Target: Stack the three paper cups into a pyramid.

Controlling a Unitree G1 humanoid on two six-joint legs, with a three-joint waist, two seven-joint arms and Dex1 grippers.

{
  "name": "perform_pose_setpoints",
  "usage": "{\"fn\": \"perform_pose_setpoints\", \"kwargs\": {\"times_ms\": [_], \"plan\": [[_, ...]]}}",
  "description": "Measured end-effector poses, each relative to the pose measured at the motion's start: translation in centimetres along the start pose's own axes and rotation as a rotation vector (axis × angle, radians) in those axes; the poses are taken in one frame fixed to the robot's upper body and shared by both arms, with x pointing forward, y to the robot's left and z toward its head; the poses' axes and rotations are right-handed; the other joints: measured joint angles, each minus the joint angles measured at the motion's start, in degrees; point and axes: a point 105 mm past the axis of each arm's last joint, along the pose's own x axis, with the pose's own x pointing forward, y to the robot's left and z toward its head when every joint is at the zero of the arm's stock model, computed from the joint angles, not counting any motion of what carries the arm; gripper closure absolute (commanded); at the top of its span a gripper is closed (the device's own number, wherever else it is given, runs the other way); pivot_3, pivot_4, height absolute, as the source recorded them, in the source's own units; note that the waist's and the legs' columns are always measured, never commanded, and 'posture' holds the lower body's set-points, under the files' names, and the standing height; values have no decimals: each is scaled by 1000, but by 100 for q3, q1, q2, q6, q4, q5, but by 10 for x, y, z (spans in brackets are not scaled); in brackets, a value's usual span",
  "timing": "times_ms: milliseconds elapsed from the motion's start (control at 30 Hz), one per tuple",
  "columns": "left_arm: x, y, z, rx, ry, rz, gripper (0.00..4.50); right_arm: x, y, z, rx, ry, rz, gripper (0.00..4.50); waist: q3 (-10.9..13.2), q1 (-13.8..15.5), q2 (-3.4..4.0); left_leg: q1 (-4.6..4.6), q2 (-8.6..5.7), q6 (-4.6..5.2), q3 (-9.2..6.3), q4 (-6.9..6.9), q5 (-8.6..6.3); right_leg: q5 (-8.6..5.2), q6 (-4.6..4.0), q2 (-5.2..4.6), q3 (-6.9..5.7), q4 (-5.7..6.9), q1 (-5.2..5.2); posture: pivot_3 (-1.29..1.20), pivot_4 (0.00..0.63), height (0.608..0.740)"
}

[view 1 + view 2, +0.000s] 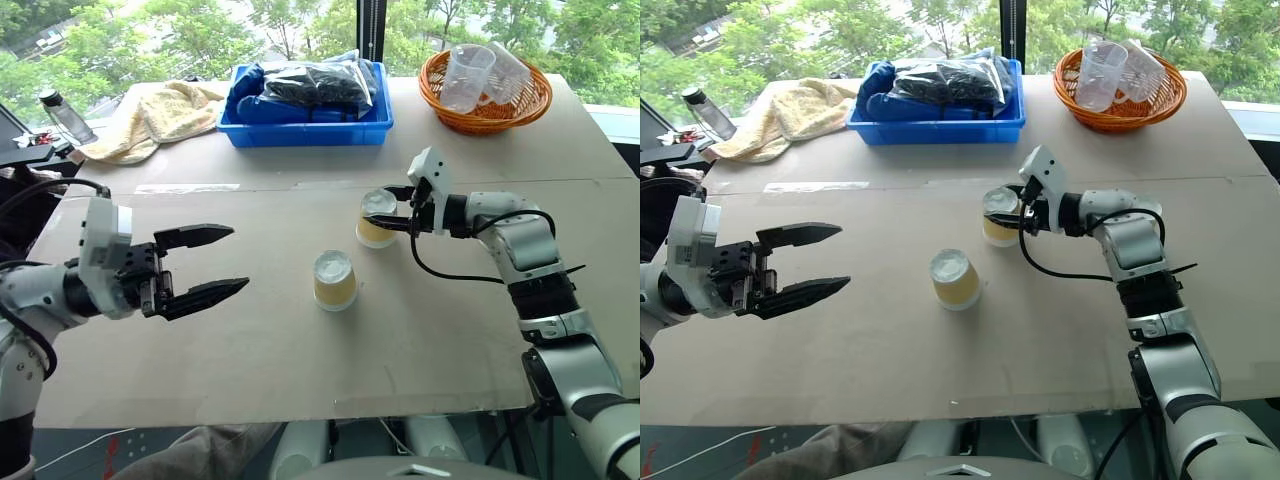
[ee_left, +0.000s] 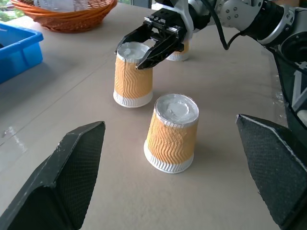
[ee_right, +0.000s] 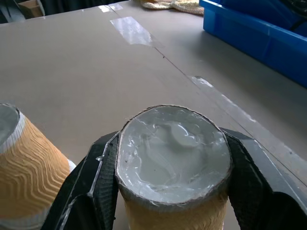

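Note:
Upside down on the brown table (image 1: 250, 350) stand the three paper cups, tan with white bases. My right gripper (image 1: 388, 210) is shut on the upper part of one cup (image 1: 375, 225), which rests on the table; its fingers (image 3: 242, 167) press both sides of that cup (image 3: 172, 158). A second cup (image 1: 334, 281) stands free, nearer me and to the left. The third cup (image 2: 178, 54) is mostly hidden behind the right gripper. My left gripper (image 1: 240, 258) hovers open, well left of the cups and pointing toward them.
At the table's far side sit a blue bin (image 1: 310, 128) with dark bags, an orange basket (image 1: 487, 112) holding clear plastic cups, a yellow towel (image 1: 160, 115) and a bottle (image 1: 65, 115). Bare table lies between my left gripper and the cups.

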Motion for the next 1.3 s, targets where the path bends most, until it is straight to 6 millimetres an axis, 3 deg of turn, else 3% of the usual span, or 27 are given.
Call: {"fn": "perform_pose_setpoints", "kwargs": {"times_ms": [133, 333, 733, 767, 867, 1000, 1133, 1300], "plan": [[6, 2, -2, -4, 24, -60, 0, -18, 25, -16, 21, 29, 54, 2214, 2, -4, 0, -1, 1, 1, 3, 0, 0, 0, 0, 4, 4, 1, -3, 0, 150, 740], [9, 5, -8, -15, 55, -114, 0, -25, 67, -23, -14, 33, 177, 2214, 3, 2, -3, -2, 0, 2, 3, 8, 0, 0, 0, 5, 5, 4, 0, 0, 150, 740], [12, 3, -6, 8, 77, -176, 0, -15, 72, -21, -58, -1, 164, 2214, 4, 16, -7, -2, 0, 1, -2, 23, 1, 0, 0, 6, 0, 9, 5, 0, 150, 740], [13, 3, -6, 11, 80, -179, 0, -15, 72, -22, -53, 0, 166, 1222, 4, 15, -8, -2, 0, 1, -2, 24, 1, 0, 0, 6, 0, 10, 5, 0, 150, 740], [14, 4, -3, 25, 78, -184, 0, -15, 75, -26, -23, 16, 178, 73, 4, 16, -8, -2, 0, 1, -4, 25, 1, 0, 0, 7, -2, 11, 5, 0, 150, 740], [19, 5, 1, 43, 76, -202, 0, -22, 74, -30, -4, 43, 167, 73, 5, 24, -8, -4, 0, 2, -4, 28, 0, 0, 0, 6, -3, 10, 6, 0, 150, 740], [33, 6, 15, 94, 30, -242, 0, -42, 64, -22, -12, 24, 77, 73, 6, 63, -13, -12, 0, 2, -12, 46, 0, 0, 1, 8, -12, 12, 12, 0, 150, 740], [55, 4, 33, 124, -13, -321, 0, -76, 40, -15, -21, -30, -189, 73, 6, 60, -14, -12, -2, 4, -12, 64, -1, 1, 1, 11, -12, 23, 19, 0, 150, 740]]}}
